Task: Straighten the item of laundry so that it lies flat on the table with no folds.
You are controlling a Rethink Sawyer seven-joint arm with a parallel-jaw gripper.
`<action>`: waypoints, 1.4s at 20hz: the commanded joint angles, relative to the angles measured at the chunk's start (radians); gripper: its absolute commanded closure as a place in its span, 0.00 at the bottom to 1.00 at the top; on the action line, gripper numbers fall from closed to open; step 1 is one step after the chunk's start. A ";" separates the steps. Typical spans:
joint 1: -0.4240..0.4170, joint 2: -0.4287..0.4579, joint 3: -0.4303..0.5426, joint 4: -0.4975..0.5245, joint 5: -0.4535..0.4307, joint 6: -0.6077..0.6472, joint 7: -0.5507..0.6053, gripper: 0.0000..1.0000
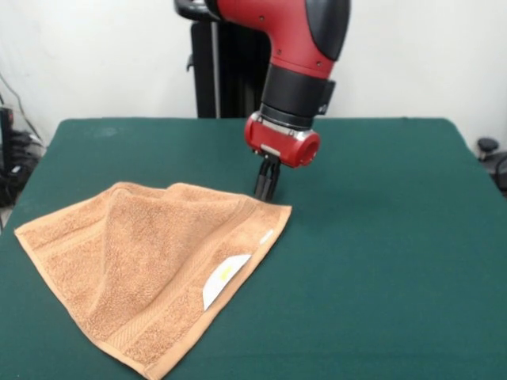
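Observation:
An orange-tan terry towel (142, 269), the item of laundry, lies on the dark green table (380, 237) at the front left. One part is folded over, with a ridge running from its far edge toward the middle. A white label (224, 279) shows on its right border. My gripper (267, 194) hangs from the red arm with its dark fingers pointing down at the towel's far right corner (281, 209). The fingers sit close together, right at or touching the corner cloth. Whether they hold the cloth is not clear.
The green table stretches wide to the right and behind the towel. The towel's near corner reaches the front table edge at the bottom of the picture. Cables and dark gear (12, 158) sit off the table's left side.

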State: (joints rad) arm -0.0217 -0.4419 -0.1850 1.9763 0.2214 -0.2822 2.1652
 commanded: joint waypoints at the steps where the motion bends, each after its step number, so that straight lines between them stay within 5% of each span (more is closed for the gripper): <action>1: 0.023 0.046 0.044 -0.066 -0.002 0.119 0.071 1.00; 12: -0.017 -0.014 0.043 -0.023 -0.070 0.148 0.046 1.00; 21: -0.068 -0.154 0.032 0.054 -0.183 0.240 0.027 1.00; 28: -0.135 -0.151 0.051 0.029 -0.283 0.236 0.015 1.00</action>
State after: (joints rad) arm -0.1384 -0.5992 -0.1871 1.9805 0.0009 -0.1479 2.1652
